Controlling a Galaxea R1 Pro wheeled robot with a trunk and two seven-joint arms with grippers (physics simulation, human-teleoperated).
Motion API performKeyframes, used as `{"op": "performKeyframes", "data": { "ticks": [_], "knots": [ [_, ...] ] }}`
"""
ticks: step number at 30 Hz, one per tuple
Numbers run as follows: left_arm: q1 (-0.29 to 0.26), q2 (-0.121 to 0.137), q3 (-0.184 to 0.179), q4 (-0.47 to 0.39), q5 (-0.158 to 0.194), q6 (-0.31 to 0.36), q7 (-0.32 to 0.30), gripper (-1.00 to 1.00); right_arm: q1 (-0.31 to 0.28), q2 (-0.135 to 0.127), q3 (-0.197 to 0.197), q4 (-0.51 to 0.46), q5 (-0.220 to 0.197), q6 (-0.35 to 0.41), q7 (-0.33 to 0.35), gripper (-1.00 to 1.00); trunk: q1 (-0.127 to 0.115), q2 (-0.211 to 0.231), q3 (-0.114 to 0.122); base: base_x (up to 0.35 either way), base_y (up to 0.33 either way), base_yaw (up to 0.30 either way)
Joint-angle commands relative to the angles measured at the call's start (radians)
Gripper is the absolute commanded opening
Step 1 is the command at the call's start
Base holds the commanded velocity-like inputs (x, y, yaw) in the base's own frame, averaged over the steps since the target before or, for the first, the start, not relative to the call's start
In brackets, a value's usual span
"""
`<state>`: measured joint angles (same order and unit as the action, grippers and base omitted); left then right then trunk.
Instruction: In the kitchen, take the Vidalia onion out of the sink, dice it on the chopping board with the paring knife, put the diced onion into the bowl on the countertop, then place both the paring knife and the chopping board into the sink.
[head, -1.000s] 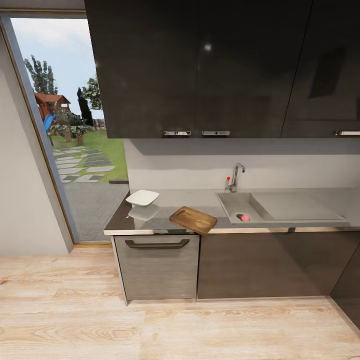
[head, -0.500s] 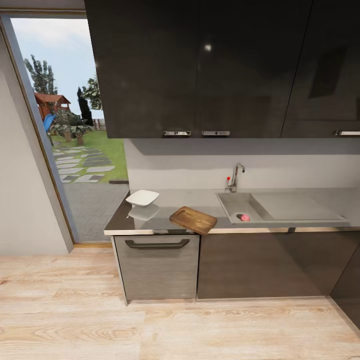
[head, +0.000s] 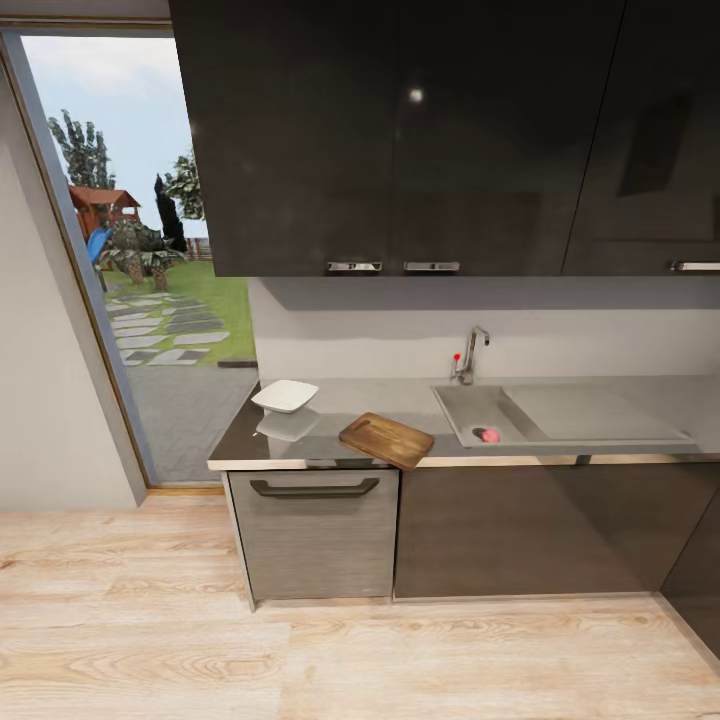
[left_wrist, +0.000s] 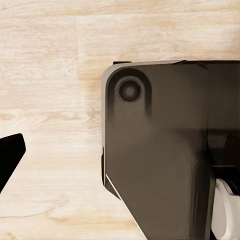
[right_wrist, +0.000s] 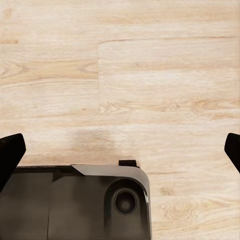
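Kitchen counter (head: 400, 400) sits well ahead of both grippers, which hang over wood floor (right_wrist: 150, 75). Right fingertips (right_wrist: 10, 150) spread wide, empty; left unclear. Onion (head: 489, 435) in sink (head: 475, 412), far out of reach. Risk: base hits cabinets; overhanging board (head: 386, 439) gets knocked.

Your left wrist camera looks straight down on light wood flooring (left_wrist: 55, 55), plank seams and grain clearly legible. Over it sits a large dark robot body panel (left_wrist: 160, 160) with a rounded corner and glossy finish; take this panel as your landmark. Set into its rounded corner is a round recessed socket (left_wrist: 129, 91) (dark, with a paler centre). At the panel's far edge from that socket, a white curved part (left_wrist: 227, 207) is partly visible, cut off by the frame. Well apart from the panel, across bare flooring, one dark fingertip (left_wrist: 10, 155) enters at the frame edge; you cannot judge the gripper's opening from this.
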<state>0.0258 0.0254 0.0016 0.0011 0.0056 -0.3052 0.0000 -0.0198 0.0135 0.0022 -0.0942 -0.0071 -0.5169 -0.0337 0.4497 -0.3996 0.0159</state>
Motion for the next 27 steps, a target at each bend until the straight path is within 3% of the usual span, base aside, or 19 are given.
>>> {"op": "performKeyframes", "data": {
  "ticks": [1,27],
  "knots": [
    [0.000,0.000,0.000,0.000,0.001,-0.003,0.000,1.00,0.000,0.000,0.001,0.001,-0.001,-0.003,-0.003,1.00,0.000,0.000,0.000,0.000,0.000,0.000],
    [0.000,0.000,0.000,0.000,0.001,-0.003,0.000,1.00,0.000,0.000,0.001,0.001,-0.001,-0.003,-0.003,1.00,0.000,0.000,0.000,0.000,0.000,0.000]
  ]
}}
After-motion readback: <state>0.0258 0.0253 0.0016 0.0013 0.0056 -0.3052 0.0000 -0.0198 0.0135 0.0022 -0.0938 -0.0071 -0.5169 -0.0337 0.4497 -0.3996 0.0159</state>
